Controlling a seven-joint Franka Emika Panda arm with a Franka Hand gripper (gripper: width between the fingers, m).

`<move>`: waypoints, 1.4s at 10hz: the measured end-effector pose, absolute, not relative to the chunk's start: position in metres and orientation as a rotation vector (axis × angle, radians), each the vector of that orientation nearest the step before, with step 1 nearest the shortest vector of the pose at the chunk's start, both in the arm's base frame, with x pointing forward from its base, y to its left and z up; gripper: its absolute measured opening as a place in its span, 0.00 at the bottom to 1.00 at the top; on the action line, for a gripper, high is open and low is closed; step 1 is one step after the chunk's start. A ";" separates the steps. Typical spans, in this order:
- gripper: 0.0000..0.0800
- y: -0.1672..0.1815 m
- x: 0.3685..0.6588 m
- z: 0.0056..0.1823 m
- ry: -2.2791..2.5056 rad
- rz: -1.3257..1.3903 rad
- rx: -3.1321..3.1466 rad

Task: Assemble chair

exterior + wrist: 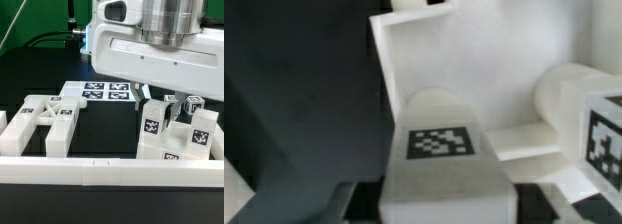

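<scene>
The chair is partly built from white tagged parts. A cross-braced frame (42, 122) lies at the exterior view's left. A cluster of blocky pieces (190, 135) stands at the right. My gripper (441, 208) hangs over that cluster, under the big white hand (150, 50). In the wrist view a white post with a rounded top and a square tag (441, 142) stands between my fingers (352, 200). The jaws are closed on the post. Another tagged piece (589, 120) sits right beside the post.
The marker board (108, 93) lies flat at the back middle. A long white border rail (110, 172) runs along the front, with another rail piece (8, 135) at the exterior view's left. Dark table (110, 130) lies between the frame and the cluster.
</scene>
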State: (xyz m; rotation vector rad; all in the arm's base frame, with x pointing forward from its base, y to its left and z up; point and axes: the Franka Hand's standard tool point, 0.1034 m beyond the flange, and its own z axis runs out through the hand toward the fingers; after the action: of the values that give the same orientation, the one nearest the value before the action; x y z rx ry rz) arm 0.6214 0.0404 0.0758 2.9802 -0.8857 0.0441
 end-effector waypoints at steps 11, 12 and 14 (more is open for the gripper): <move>0.81 0.041 0.601 0.094 -0.852 0.169 3.070; 0.81 0.038 0.595 0.091 -0.848 0.217 3.093; 0.81 0.028 0.589 0.090 -0.825 0.289 3.112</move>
State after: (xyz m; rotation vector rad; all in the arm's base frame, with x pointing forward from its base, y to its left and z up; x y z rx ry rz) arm 0.5894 0.0275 0.0898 3.1122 -0.8245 0.2886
